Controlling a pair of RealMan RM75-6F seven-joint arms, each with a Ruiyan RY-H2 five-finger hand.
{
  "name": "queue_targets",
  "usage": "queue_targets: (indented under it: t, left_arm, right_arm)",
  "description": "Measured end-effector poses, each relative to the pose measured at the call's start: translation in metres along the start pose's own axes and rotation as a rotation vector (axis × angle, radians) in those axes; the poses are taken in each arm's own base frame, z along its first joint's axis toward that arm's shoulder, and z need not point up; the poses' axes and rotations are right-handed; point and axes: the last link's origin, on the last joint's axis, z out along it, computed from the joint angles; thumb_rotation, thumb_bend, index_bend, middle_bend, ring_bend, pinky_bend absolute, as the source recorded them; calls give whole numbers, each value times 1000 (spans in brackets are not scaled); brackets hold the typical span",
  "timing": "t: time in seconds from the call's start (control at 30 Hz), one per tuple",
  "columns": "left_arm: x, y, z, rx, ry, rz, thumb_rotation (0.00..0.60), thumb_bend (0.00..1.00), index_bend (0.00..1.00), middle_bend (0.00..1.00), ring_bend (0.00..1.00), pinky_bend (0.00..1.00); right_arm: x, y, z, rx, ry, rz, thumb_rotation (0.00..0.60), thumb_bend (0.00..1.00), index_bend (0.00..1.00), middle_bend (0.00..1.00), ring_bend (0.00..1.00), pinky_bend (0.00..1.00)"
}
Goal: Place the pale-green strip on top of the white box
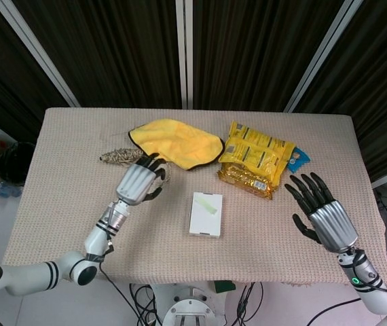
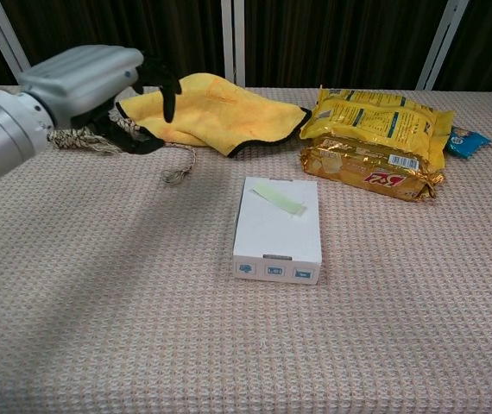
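Note:
The pale-green strip (image 1: 209, 204) (image 2: 278, 198) lies flat on the far part of the white box (image 1: 204, 219) (image 2: 277, 233), which rests mid-table. My left hand (image 1: 137, 182) (image 2: 91, 82) hovers to the left of the box, well apart from it, fingers loosely curled and holding nothing. My right hand (image 1: 321, 212) is raised at the table's right side with fingers spread, empty. It does not appear in the chest view.
A yellow cloth (image 1: 178, 141) (image 2: 216, 110) lies behind the box. A frayed rope bundle (image 1: 119, 157) (image 2: 86, 136) sits left of it. Yellow snack bags (image 1: 256, 159) (image 2: 374, 140) and a blue packet (image 1: 298, 158) (image 2: 465, 141) lie at the right.

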Motion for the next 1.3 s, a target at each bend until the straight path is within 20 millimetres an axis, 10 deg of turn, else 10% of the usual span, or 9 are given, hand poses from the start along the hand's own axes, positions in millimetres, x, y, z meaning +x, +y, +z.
queue_targets:
  t: [0.17, 0.27, 0.53, 1.3]
  left_arm:
    - [16, -53, -26, 153, 32, 35, 600, 162, 324, 243, 148, 303]
    - [21, -79, -42, 232, 39, 54, 600, 161, 302, 231, 147, 303]
    - [22, -117, -68, 323, 39, 69, 600, 161, 309, 231, 147, 303]
    - [24, -132, -85, 332, 55, 11, 600, 161, 332, 231, 146, 303]
  right_arm:
    - [-13, -4, 7, 36, -140, -72, 592, 792, 122, 0, 0, 0]
    - [-22, -8, 15, 54, -217, -103, 446, 933, 122, 0, 0, 0]
    - [-46, -20, 42, 99, -348, -181, 325, 990, 163, 0, 0, 0]
    - [-98, -77, 91, 246, -408, -114, 327, 984, 179, 0, 0, 0]
